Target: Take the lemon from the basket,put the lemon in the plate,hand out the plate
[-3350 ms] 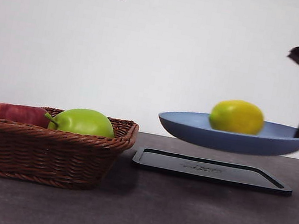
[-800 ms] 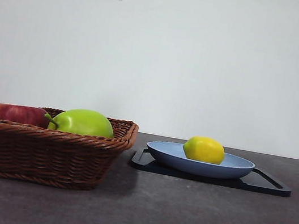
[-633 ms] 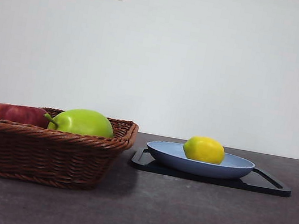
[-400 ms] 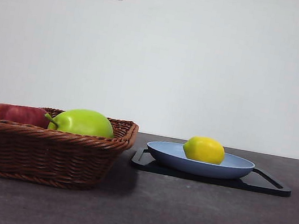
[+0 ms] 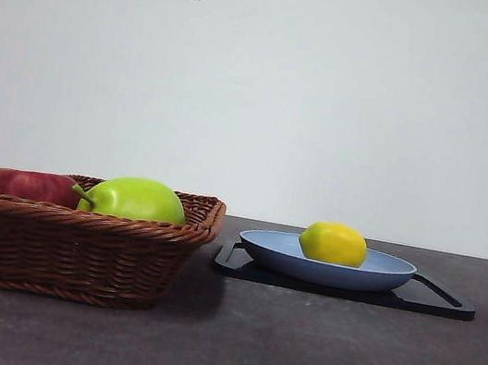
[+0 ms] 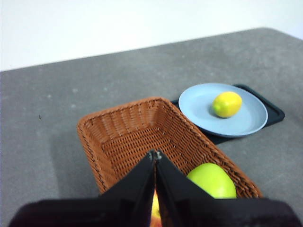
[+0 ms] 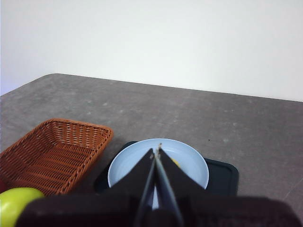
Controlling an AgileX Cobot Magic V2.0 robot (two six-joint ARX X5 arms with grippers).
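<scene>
The basket stands at the left of the table, holding a red apple and a green fruit that rise above its braided rim; in the left wrist view the apple shows only as a sliver beside the jaws, largely masked. The left gripper hangs high above the basket with its jaws pressed together and nothing between them; in the front view it registers only as a dark tip at the top corner, about 10 o'clock from the basket. To the right, just beside the basket, the black tray carries the plate, and the lemon lies in the plate, about at the centre. The right gripper is poised well above the plate, jaws closed flat against each other and empty; those jaws cover most of the lemon in its own view, leaving a thin yellow edge. Judged risks: with the lemon loose on a shallow dish, any tilt or abrupt lift during hand-out could roll it over the low rim. A pinch on the thin rim may slip, since the plate rests flush on the tray and offers little clearance beneath. The tray could drag along if a jaw catches its raised handle. The far edge of the tray behind the plate cannot be assessed from the front view.
</scene>
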